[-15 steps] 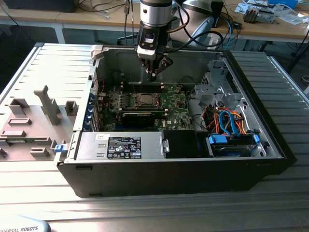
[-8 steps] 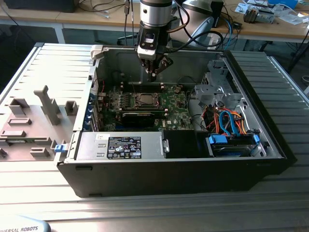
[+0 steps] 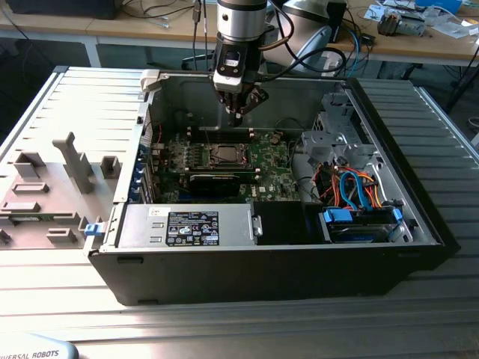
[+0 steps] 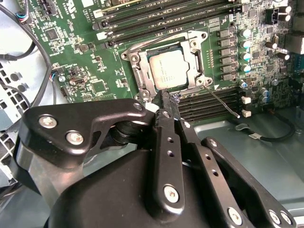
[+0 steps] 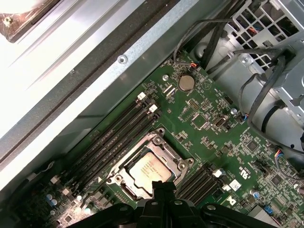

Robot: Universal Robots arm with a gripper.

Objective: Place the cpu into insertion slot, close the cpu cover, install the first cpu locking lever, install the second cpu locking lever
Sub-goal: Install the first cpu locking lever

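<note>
The cpu (image 4: 167, 68) lies silver side up in the insertion slot (image 4: 133, 57) on the green motherboard; it shows again in the first wrist view (image 5: 151, 169) and, small, in the exterior view (image 3: 224, 155). The cpu cover (image 4: 195, 61) lies flat around the chip as a metal frame. One thin wire lever (image 4: 224, 102) sticks out from the socket's corner over the memory slots. Another lever (image 4: 156, 40) runs along the socket's opposite side. My gripper (image 4: 164, 96) hovers just above the socket's edge, fingers shut with nothing between them; it also appears in the first wrist view (image 5: 164, 185) and exterior view (image 3: 238, 114).
Long black memory slots (image 4: 156, 16) flank the socket. A black card (image 3: 217, 182) lies nearer the power supply (image 3: 187, 224). A drive cage with blue and orange cables (image 3: 359, 196) fills the exterior view's right. A grey fixture tray (image 3: 45, 194) sits outside the case.
</note>
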